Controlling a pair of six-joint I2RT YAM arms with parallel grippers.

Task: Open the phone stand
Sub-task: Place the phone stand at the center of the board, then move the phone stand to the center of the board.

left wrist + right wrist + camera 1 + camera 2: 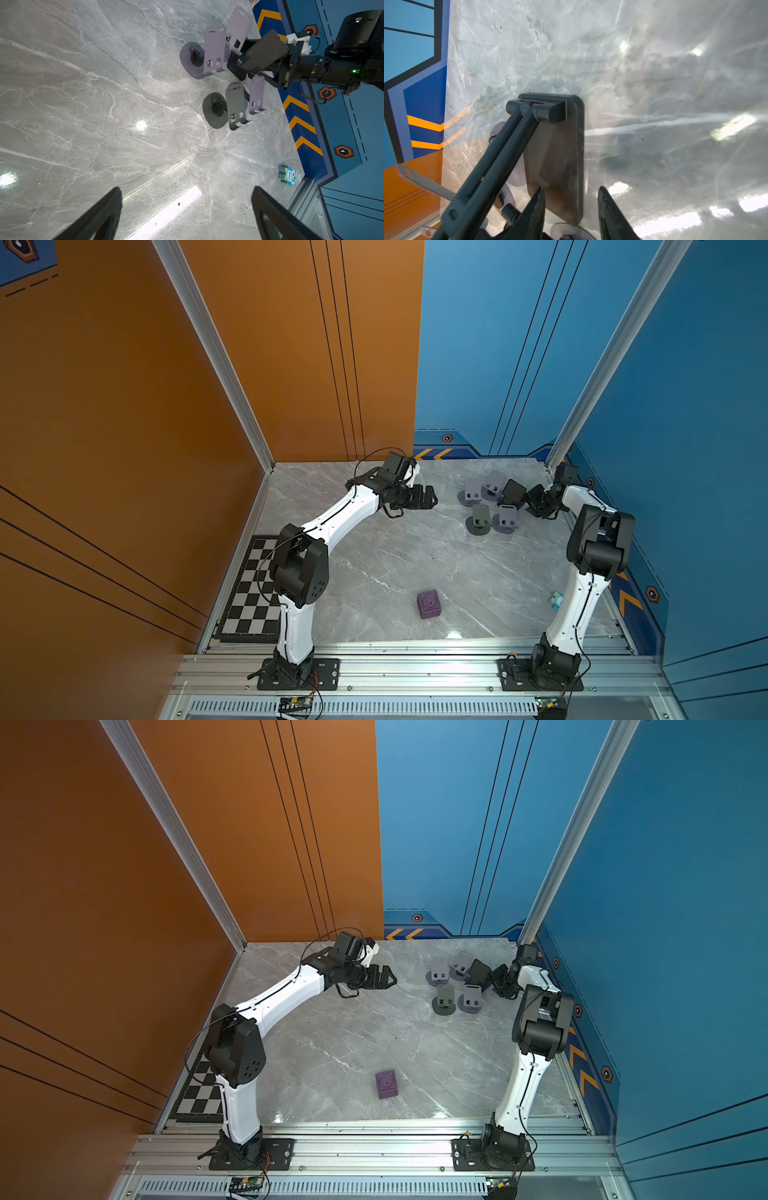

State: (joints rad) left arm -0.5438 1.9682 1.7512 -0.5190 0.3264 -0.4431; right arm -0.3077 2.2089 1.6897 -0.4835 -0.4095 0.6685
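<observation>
phone stands (pixel 481 515) clustered far right; cube (pixel 429 604) near front centre; checkerboard (pixel 249 593) at left edge

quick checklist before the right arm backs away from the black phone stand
1. Black phone stand opened: ok, its plate stands raised off the base on the hinged arm.
2. Right gripper released: ok, jaws apart, nothing clamped.
3. Jaws free of the stand: cannot tell, one tip overlaps the base's edge in the right wrist view.
4. Left gripper out of the way: ok, jaws wide, empty, over bare table.
5. Room beside the nearest purple stand: not ok, it crowds the black one; whether they touch, cannot tell.
</observation>
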